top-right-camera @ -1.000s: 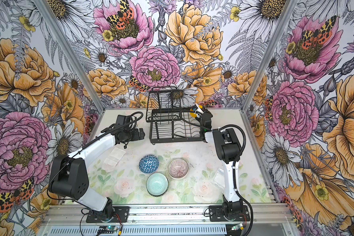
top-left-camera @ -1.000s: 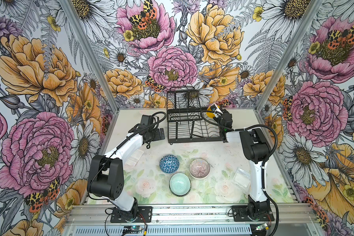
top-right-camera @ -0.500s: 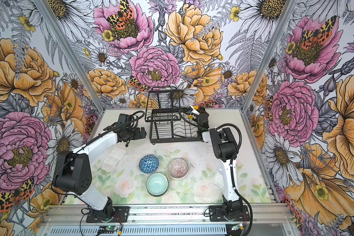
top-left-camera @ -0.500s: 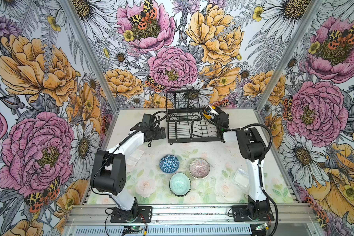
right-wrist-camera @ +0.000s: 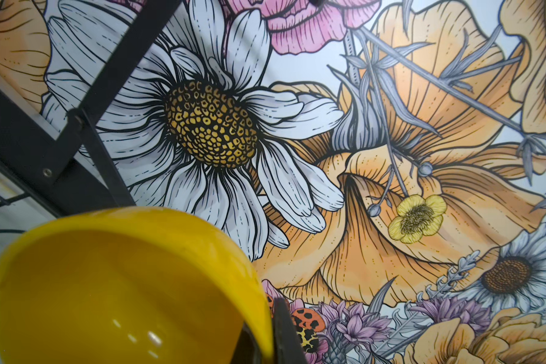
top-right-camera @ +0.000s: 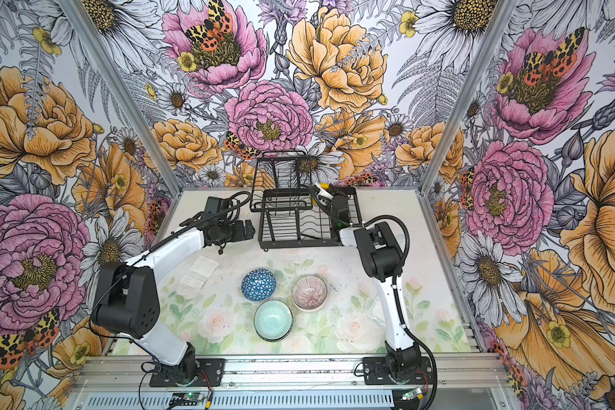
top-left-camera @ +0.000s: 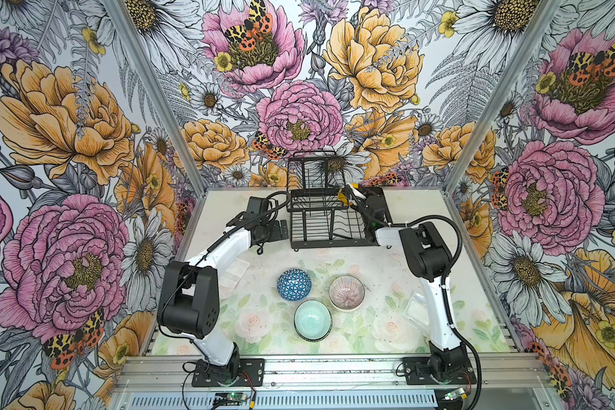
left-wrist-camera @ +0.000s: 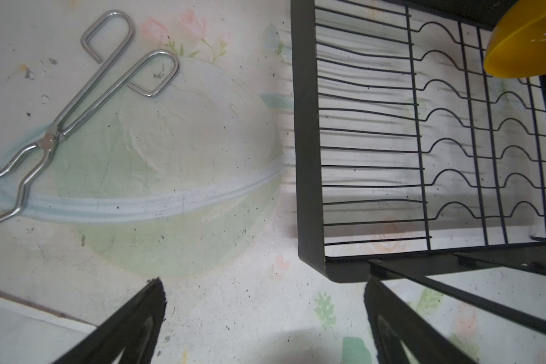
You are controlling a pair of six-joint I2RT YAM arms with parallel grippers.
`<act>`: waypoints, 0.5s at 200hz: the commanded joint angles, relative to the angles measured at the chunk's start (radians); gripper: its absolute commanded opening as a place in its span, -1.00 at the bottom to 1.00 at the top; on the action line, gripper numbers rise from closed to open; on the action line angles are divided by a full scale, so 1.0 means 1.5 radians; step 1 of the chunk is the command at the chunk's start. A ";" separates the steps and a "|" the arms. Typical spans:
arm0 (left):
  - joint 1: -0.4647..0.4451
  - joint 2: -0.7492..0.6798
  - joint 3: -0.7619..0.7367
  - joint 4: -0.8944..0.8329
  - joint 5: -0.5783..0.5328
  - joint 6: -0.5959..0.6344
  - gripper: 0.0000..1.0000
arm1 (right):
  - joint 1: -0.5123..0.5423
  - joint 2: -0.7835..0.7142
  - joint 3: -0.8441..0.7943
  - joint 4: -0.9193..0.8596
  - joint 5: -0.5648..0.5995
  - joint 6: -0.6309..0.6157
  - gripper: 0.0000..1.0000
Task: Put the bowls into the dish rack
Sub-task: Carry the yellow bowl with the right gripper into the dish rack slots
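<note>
The black wire dish rack (top-left-camera: 327,244) (top-right-camera: 299,245) stands at the back of the table. My right gripper (top-left-camera: 352,194) (right-wrist-camera: 270,334) is shut on the rim of a plain yellow bowl (top-left-camera: 344,193) (top-right-camera: 319,188) (right-wrist-camera: 123,283), held tilted above the rack's right part, near a rack bar (right-wrist-camera: 29,148). My left gripper (top-left-camera: 281,229) (left-wrist-camera: 264,283) is open and empty, just left of the rack's wall (left-wrist-camera: 306,157). The yellow bowl (left-wrist-camera: 524,44) also shows in the left wrist view. A blue-patterned bowl (top-left-camera: 294,284), a pink-striped bowl (top-left-camera: 346,293) and a pale teal bowl (top-left-camera: 312,319) sit mid-table.
Thin metal tongs (left-wrist-camera: 76,110) lie on the mat left of the rack. A clear plastic tub (top-left-camera: 418,309) sits by the right arm's base link. Clear flat pieces (top-left-camera: 235,273) lie under the left arm. A dark rim shows beneath the teal bowl.
My right gripper has carried the yellow bowl leftward over the rack. The left gripper has edged slightly toward the rack and stays open.
</note>
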 commanded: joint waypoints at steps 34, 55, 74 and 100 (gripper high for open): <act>0.001 0.004 -0.006 0.026 0.020 0.004 0.97 | 0.028 0.052 0.073 0.021 -0.011 0.006 -1.00; 0.001 0.009 -0.007 0.030 0.023 0.005 0.97 | 0.030 0.060 0.084 0.014 -0.011 0.020 -1.00; 0.001 0.016 -0.006 0.033 0.026 0.005 0.98 | 0.031 0.070 0.094 0.014 -0.005 0.032 -1.00; 0.001 0.025 -0.001 0.034 0.033 0.008 0.97 | 0.035 0.084 0.107 0.017 0.000 0.039 -1.00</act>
